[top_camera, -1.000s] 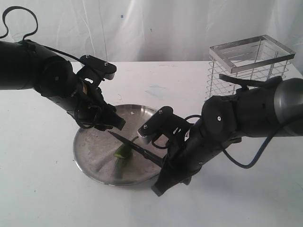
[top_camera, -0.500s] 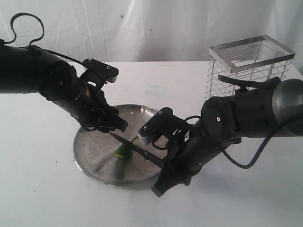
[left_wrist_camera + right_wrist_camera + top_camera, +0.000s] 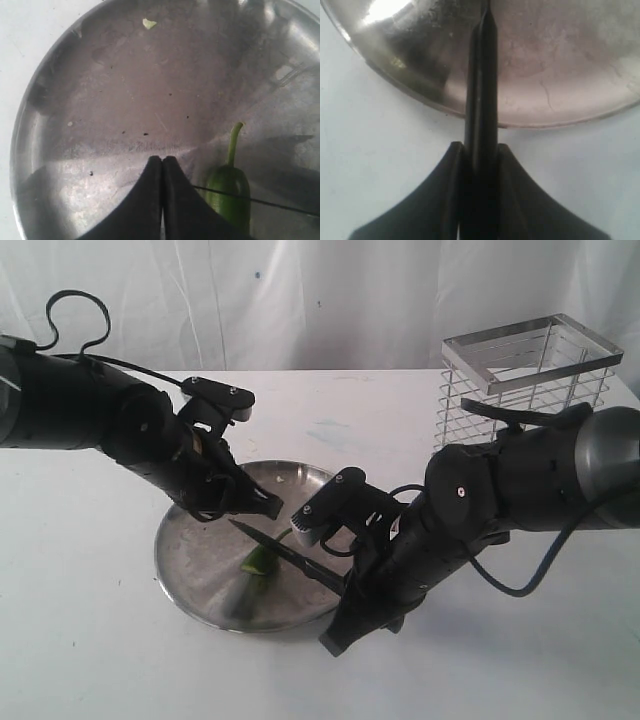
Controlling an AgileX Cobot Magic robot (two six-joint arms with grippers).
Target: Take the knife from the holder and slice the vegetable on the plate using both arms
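Observation:
The vegetable (image 3: pixel 262 560), a small green piece with a curved stem, lies on the steel plate (image 3: pixel 175 575). My right gripper (image 3: pixel 340 585) is shut on the knife (image 3: pixel 278 546) by its dark handle, at the plate's near right rim. The thin blade lies across the vegetable (image 3: pixel 230 192) in the left wrist view. My left gripper (image 3: pixel 162 159) hangs over the plate (image 3: pixel 60 60), beside the vegetable's stem end. Its jaws are pressed together with nothing between them. The right wrist view shows the right gripper (image 3: pixel 480 147) clamped on the knife (image 3: pixel 482 75), which points out over the plate (image 3: pixel 560 75).
The silver wire holder (image 3: pixel 520 380) stands at the back right of the white table, behind the right arm. A small pale scrap (image 3: pixel 148 23) lies on the plate away from the vegetable. A white curtain backs the scene.
The left arm has shifted to the right over the far side of the plate, nearer the knife tip. The right arm and the knife have stayed in place.

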